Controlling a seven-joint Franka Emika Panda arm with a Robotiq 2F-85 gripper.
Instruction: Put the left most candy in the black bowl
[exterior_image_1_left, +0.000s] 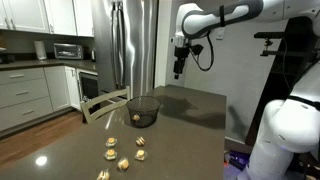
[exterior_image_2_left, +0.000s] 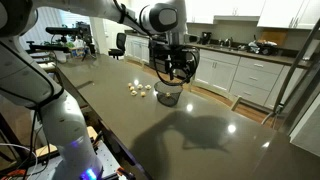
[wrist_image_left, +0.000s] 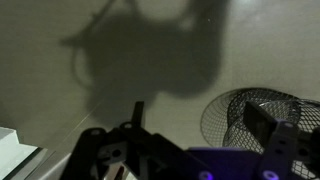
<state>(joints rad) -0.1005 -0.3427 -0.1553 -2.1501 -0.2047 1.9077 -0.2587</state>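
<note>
I am holding the arm's gripper (exterior_image_1_left: 178, 72) high above the dark tabletop (exterior_image_1_left: 190, 130), its fingers spread wide and carrying nothing. One round black wire-mesh bowl (exterior_image_1_left: 150, 104) is sitting on the table below. One pale gold-tan wrapped candy (exterior_image_1_left: 137, 118) is showing at the bowl's mesh wall; inside or just in front, I cannot tell. Six matching candies (exterior_image_1_left: 122, 163) are lying scattered nearby.

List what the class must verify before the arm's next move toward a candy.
1. Round black mesh bowl upright: ok.
2. Small gold-tan wrapped candies uncovered on dark tabletop: ok.
3. Pincer open: ok.
4. Pincer above a loose candy: not ok, it hangs high near the bowl.
5. Candy at bowl's front wall, inside or outside: cannot tell.
</note>
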